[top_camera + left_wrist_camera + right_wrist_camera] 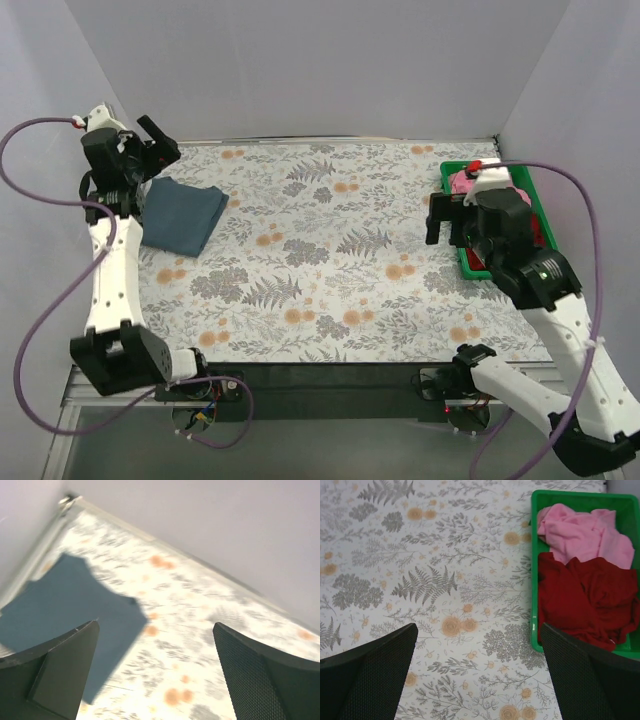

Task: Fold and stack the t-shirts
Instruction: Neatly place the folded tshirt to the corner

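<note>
The slate blue-grey t-shirt (pixel 183 215) lies folded at the table's far left; the left wrist view shows it (pixel 75 600) too, blurred. My left gripper (pixel 160 150) hovers above its far edge, open (pixel 155 625), with part of the shirt and tabletop in view between the fingers. A pink t-shirt (pixel 585 532) and a dark red t-shirt (pixel 585 600) lie crumpled in the green bin (pixel 535 580) at the right. My right gripper (pixel 479 626) hangs open over the tablecloth just left of the bin, holding nothing. In the top view the right arm hides much of the bin (pixel 470 265); the pink shirt (pixel 462 182) peeks out.
A floral tablecloth (pixel 320 260) covers the table. White walls (pixel 320 70) enclose it at the back and both sides. The blue-grey shirt lies close to the left wall and the back left corner (pixel 67 501).
</note>
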Robot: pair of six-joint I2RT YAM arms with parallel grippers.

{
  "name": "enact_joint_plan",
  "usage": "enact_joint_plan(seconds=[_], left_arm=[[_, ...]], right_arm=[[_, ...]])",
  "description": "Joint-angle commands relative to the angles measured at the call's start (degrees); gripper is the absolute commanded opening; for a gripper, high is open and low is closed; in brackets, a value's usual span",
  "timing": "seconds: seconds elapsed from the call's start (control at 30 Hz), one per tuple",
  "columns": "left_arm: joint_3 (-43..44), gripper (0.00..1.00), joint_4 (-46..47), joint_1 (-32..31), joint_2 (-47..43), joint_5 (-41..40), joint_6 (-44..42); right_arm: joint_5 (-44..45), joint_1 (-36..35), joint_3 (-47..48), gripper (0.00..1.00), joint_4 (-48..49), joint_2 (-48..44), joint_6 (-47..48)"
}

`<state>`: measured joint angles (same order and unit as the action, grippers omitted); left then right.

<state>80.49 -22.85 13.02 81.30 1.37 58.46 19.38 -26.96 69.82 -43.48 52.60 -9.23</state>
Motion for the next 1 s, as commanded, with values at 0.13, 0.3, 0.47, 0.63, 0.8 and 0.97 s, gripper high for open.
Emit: enact_joint_plan(seconds=[0.13,0.3,0.47,0.63,0.8,0.97], left_arm=[[-6.7,0.91,-4.7,-2.9,-21.1,20.1,7.5],[-6.3,0.93,-13.3,-7.8,-33.2,19.8,4.6],[-7.6,0.93,-19.7,-15.7,-39.7,6.5,2.5],[-11.1,0.93,-22.2,-19.3,-44.1,-4.5,3.8],[-15.0,0.93,-23.4,-22.9,-48.8,-12.5,4.4],[-17.2,0.93,-22.7,-23.9,-50.4,-16.4,5.3]], right_arm=[[14.0,0.4,-2.1,0.98,4.7,-16.0,-0.2],[15.0,0.3,-4.6,0.98,8.9,-26.3,5.5],[15.0,0.3,-4.2,0.98,9.5,-30.7,7.9],[15.1,0.3,-3.8,0.98,9.6,-32.5,7.8],[14.6,0.3,-4.1,0.98,9.6,-33.0,7.0],[14.2,0.3,-4.6,0.98,9.6,-33.3,6.8]])
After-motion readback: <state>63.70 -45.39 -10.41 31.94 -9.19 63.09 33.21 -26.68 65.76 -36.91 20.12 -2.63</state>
